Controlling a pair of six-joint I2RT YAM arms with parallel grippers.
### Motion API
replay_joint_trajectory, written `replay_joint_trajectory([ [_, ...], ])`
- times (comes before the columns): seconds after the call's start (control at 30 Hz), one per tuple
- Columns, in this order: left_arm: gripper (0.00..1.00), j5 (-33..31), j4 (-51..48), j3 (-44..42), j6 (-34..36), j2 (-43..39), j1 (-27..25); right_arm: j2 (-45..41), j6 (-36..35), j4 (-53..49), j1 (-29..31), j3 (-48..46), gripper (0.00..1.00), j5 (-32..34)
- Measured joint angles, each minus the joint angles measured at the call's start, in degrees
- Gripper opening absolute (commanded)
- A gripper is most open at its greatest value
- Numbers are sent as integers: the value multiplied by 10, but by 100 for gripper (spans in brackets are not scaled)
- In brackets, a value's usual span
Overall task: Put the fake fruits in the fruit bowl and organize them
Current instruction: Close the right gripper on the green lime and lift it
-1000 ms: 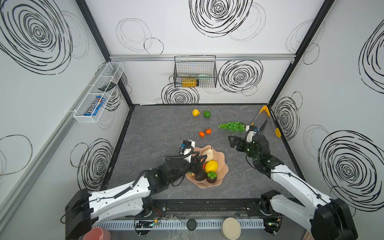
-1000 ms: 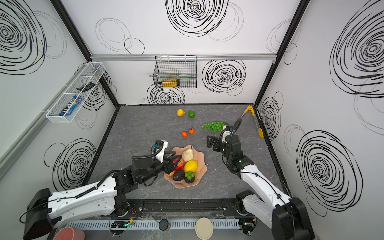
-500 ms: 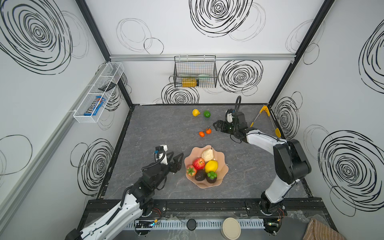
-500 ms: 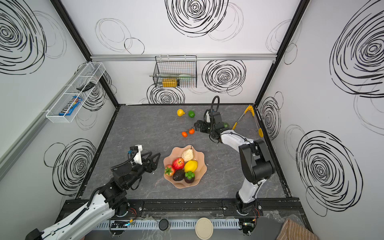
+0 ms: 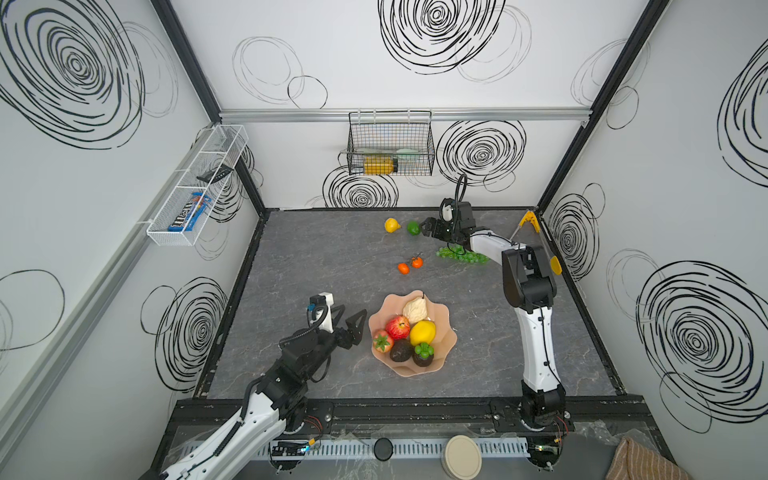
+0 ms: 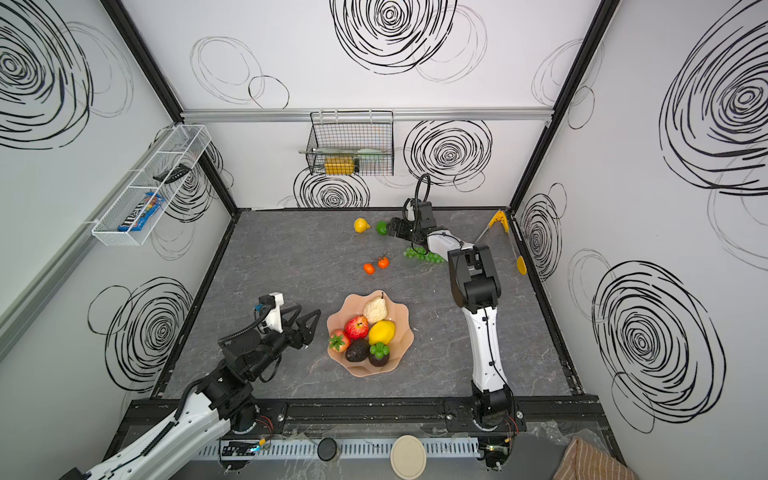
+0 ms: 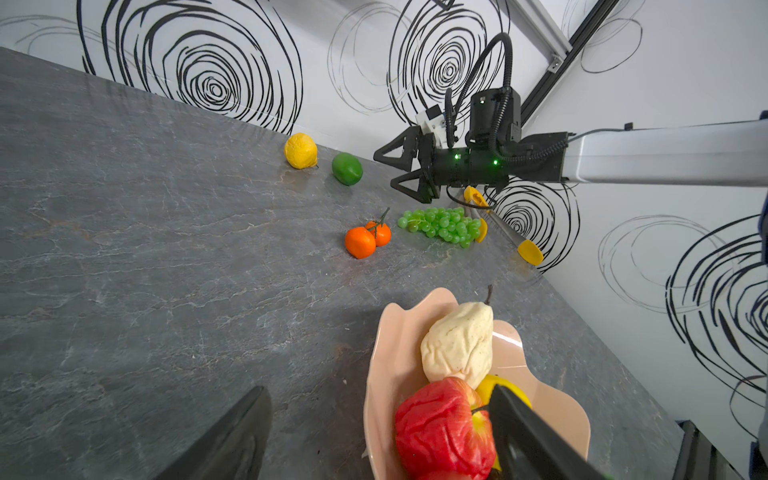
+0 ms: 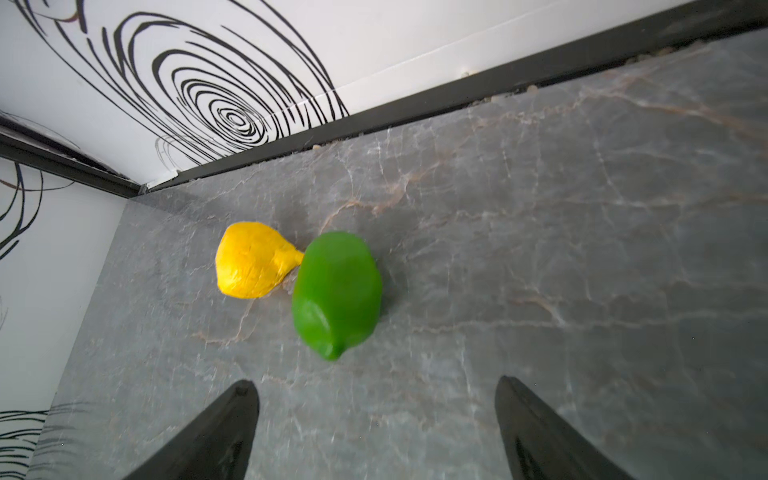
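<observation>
In both top views the wavy pink bowl (image 5: 444,338) sits low in the middle, its fruits partly hiding each other. The right arm covers part of the bumpy grapes (image 6: 424,254).

Left wrist view: left gripper (image 7: 380,432) wide open, empty, fingers cut off.

Right wrist view: right gripper (image 8: 376,428) wide open, empty, near the smooth lime (image 8: 336,293) at center.

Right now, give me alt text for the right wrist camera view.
The open right gripper points at a green lime on the grey marble tabletop. A yellow lemon lies just beyond the lime, near the back wall.
</observation>
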Motion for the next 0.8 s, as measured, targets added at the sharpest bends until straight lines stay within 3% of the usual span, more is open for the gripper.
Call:
replay_joint_trajectory([
  [0.37, 90, 0, 17, 0, 3, 38, 0, 80, -8, -24, 0, 108, 92, -37],
  [0.8, 91, 0, 31, 0, 6, 66, 1, 124, -9, -30, 9, 162, 78, -68],
])
